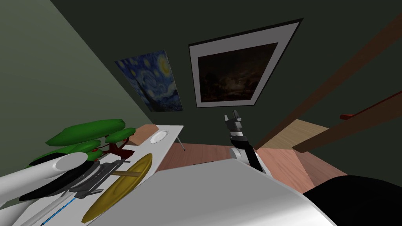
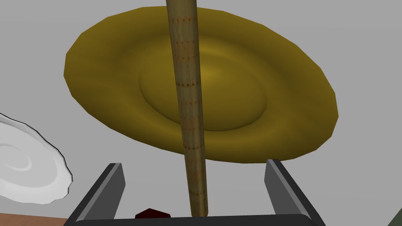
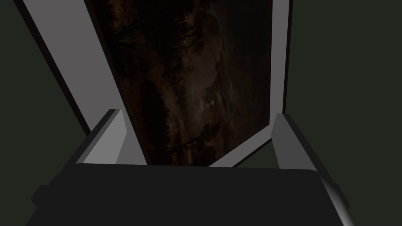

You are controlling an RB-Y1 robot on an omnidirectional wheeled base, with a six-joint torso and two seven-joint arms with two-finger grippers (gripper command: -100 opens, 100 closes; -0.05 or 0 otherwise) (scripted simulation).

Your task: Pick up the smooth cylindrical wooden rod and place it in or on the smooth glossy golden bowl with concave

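The wooden rod (image 2: 189, 98) lies across the golden bowl (image 2: 275, 90), one end reaching back to my left gripper's body. My left gripper (image 2: 194, 163) is open just over the bowl's near rim, with its fingers (image 2: 114, 184) standing well clear of the rod on both sides. In the head view the bowl (image 1: 114, 192) rests on the white table (image 1: 167, 147) at lower left, the rod (image 1: 128, 174) sits on it, and the left gripper (image 1: 112, 169) is beside it. My right gripper (image 1: 234, 117) is raised in mid-air to the right, open and holding nothing.
A white plate (image 2: 27, 168) lies on the table near the bowl, farther along the table in the head view (image 1: 159, 137). A green plant (image 1: 90, 135) stands at the table's left side. Wooden floor (image 1: 204, 153) lies beyond the table's edge.
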